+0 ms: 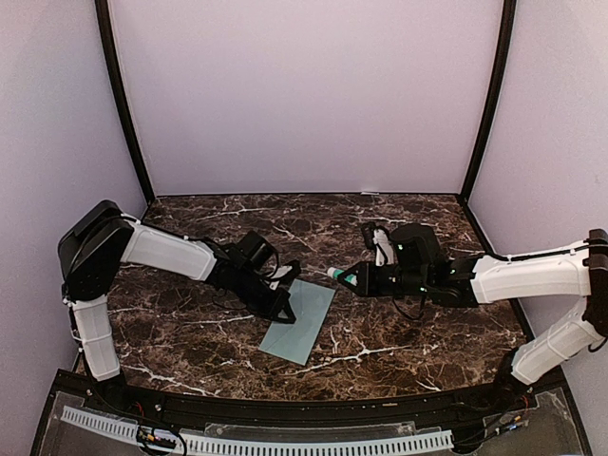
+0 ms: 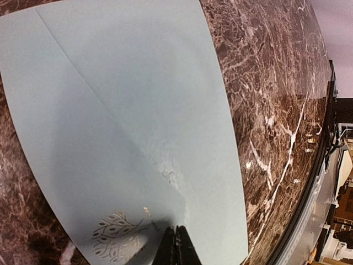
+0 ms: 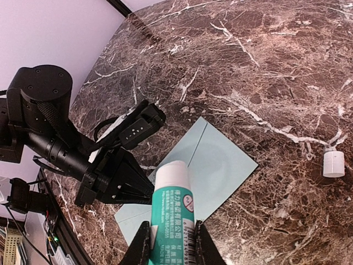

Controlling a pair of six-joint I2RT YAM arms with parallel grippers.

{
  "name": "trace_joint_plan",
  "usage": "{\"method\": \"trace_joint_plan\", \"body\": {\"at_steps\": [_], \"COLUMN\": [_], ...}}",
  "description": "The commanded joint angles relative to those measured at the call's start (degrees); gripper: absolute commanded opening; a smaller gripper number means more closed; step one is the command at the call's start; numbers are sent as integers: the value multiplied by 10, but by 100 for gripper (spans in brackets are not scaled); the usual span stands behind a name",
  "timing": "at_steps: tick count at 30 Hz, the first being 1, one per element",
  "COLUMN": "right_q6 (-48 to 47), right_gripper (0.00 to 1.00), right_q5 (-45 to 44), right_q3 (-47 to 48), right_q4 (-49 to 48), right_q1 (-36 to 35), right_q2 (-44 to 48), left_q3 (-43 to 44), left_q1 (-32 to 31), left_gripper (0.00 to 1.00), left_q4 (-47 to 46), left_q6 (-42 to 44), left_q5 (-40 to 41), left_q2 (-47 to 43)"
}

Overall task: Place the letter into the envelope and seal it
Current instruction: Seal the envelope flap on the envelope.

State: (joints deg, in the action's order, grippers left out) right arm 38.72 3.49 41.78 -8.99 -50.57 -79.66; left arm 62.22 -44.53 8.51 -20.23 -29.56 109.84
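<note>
Envelope [image 1: 302, 325] of pale teal paper lay flat on your marble desk [image 1: 180, 332], about midway between the left and right edges and somewhat nearer the near edge than the far one, turned at a slant. Your left gripper [image 1: 283, 304] was down at the envelope's left side. Its fingers [image 2: 177, 249] were closed together with no gap showing, and their tips met the paper just beside a pale leafy print [image 2: 117, 238]. Whether they pinched the paper or only pressed on it, you could not tell from these views. A straight fold line ran diagonally across the envelope away from the fingers. Your right gripper [image 3: 171, 243] was clenched around a glue stick [image 3: 172, 201], a white and teal tube with a printed label. It was held near the envelope's far right corner, with the free end pointing toward the left gripper. A small white cap [image 3: 333, 164] stood upright on the bare desk, well apart from the envelope
</note>
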Motion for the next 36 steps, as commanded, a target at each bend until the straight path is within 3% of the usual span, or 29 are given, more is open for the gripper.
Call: {"method": "trace_joint_plan", "body": {"at_steps": [1,15,27,36], "right_q6": [4,7,47,52], "right_gripper": [9,9,10,10], "right_q5": [6,17,75,80], "right_q3": [4,-3,-31,-30], "right_q4": [-25,-34,-146,-179], "right_q1": [3,3,-17,-23], "right_q2": [-3,-8,-73,-102], "left_q3": [-21,-24,-44,-44], "left_q1": [-2,-2,-1,-2], "left_gripper": [2,1,1,2], "left_q4": [5,3,-15,-31], "left_q6": [-4,-5,-7,-7], "left_q5": [5,6,-1,-16], "left_q2": [6,0,3,-57]}}
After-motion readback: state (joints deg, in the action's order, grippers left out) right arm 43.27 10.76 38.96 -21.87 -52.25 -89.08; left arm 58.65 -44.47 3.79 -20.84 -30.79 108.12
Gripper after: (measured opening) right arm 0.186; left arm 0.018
